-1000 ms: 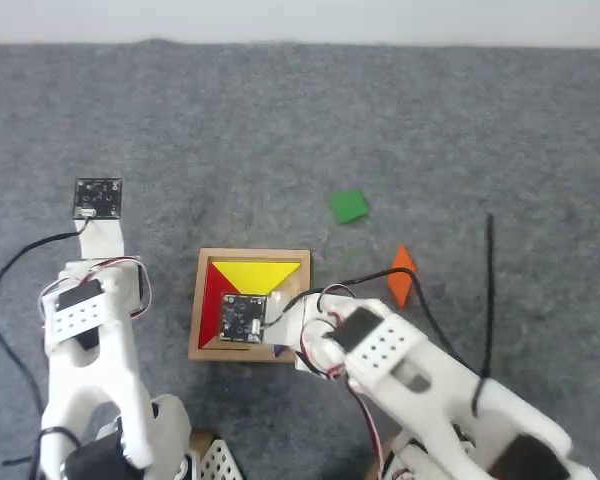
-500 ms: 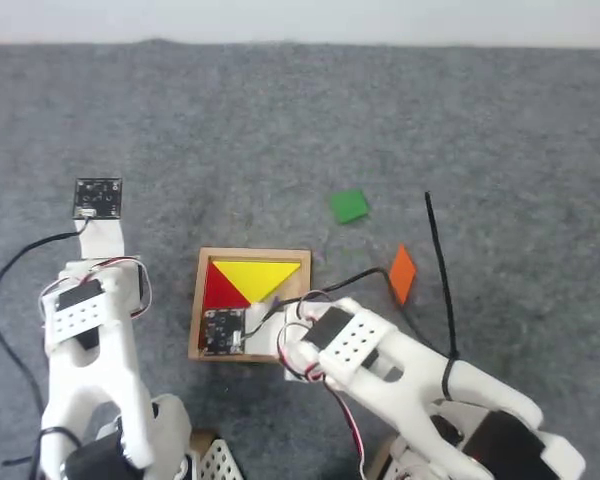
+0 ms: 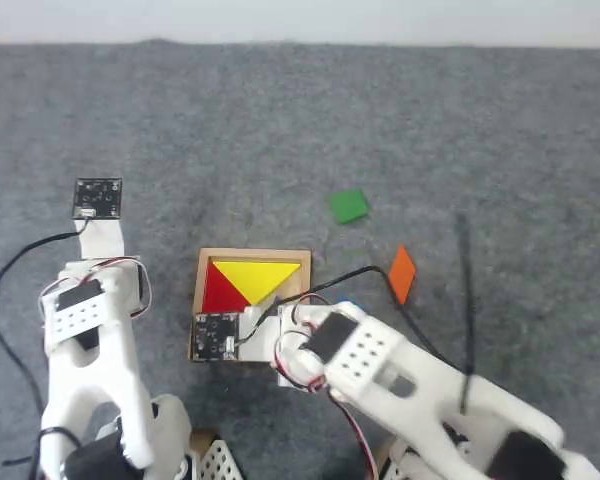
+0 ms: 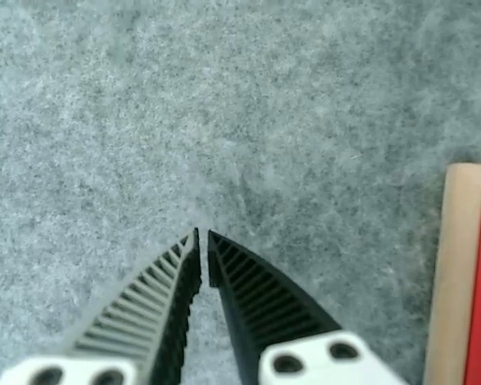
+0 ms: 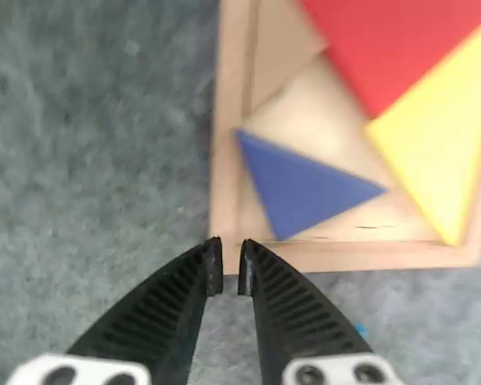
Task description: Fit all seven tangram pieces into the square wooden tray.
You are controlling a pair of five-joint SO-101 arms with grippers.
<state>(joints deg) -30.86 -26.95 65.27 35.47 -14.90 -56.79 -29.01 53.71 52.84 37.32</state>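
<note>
Hovering right tool [image 5: 224, 269] at tray [image 5: 228, 120] rim, blue triangle [image 5: 302, 191] just inside

Bright, even, diffuse light casts only faint, soft shadows.

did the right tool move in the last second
Yes. In the high view the right tool has slid from over the right side of the wooden tray toward its near right corner.
</note>
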